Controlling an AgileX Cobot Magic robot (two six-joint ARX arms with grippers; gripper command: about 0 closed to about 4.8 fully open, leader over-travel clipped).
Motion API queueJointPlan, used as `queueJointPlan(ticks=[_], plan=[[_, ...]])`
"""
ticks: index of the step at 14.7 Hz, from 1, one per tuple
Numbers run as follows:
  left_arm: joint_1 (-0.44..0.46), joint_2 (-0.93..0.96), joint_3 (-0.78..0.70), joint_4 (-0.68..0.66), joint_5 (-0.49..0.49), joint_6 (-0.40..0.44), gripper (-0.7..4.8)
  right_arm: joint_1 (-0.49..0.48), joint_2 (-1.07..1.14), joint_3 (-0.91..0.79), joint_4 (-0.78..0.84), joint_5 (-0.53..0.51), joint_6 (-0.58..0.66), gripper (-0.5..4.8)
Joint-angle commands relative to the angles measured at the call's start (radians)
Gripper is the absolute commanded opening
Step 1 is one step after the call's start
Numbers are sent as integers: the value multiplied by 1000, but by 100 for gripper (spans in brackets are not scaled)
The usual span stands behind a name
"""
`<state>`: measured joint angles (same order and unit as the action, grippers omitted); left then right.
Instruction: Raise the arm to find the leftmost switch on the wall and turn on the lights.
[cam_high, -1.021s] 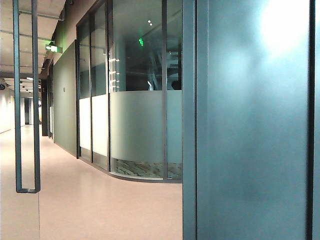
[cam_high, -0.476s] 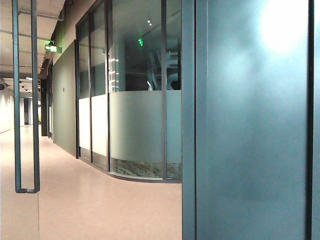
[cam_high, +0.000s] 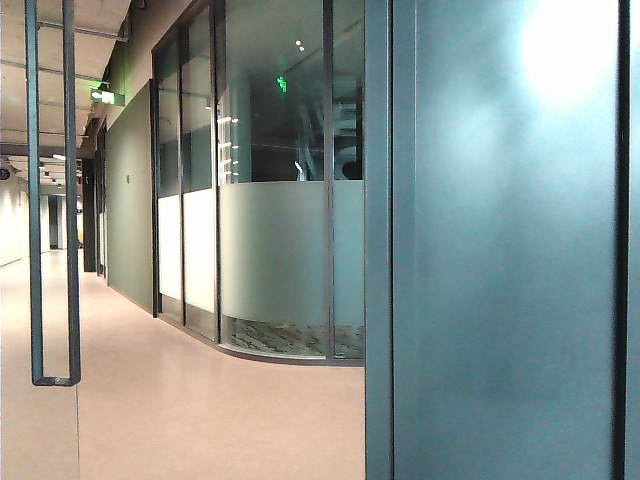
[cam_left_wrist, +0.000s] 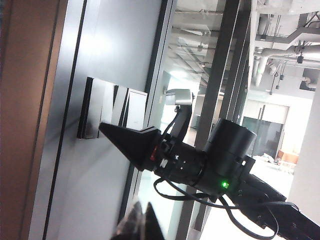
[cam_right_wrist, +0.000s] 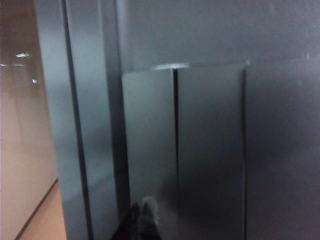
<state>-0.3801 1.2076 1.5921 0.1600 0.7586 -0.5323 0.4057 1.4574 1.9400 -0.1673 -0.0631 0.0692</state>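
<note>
Grey metal switch plate (cam_right_wrist: 200, 150) mounted flat on the grey wall panel (cam_left_wrist: 115, 45), divided into tall rocker strips by dark vertical seams; long axis of each strip upright along the wall. Leftmost rocker (cam_right_wrist: 150, 135) just beside a dark metal door frame edge (cam_right_wrist: 75, 125), little room on that side. Right gripper (cam_left_wrist: 131, 144), black with wedge-shaped fingers, pointing tip-first at the plate (cam_left_wrist: 107, 110), tips at or just off its face, contact unclear; fingers pressed together. Left gripper (cam_left_wrist: 140, 225) below it, only blurred tips showing; spread cannot be told. Open corridor beyond the glass partition (cam_high: 270, 200).
</note>
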Motion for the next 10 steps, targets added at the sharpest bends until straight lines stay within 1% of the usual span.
queueJointPlan(ticks=[1, 7, 10], plan=[[2, -5, 3, 10, 6, 0, -5, 1, 3, 5, -2, 19, -18, -1], [2, -9, 3, 10, 6, 0, -5, 1, 40, 5, -40, 20, -18, -1], [2, -17, 3, 7, 16, 0, -5, 2, 2, 5, -44, 16, -17, -1]])
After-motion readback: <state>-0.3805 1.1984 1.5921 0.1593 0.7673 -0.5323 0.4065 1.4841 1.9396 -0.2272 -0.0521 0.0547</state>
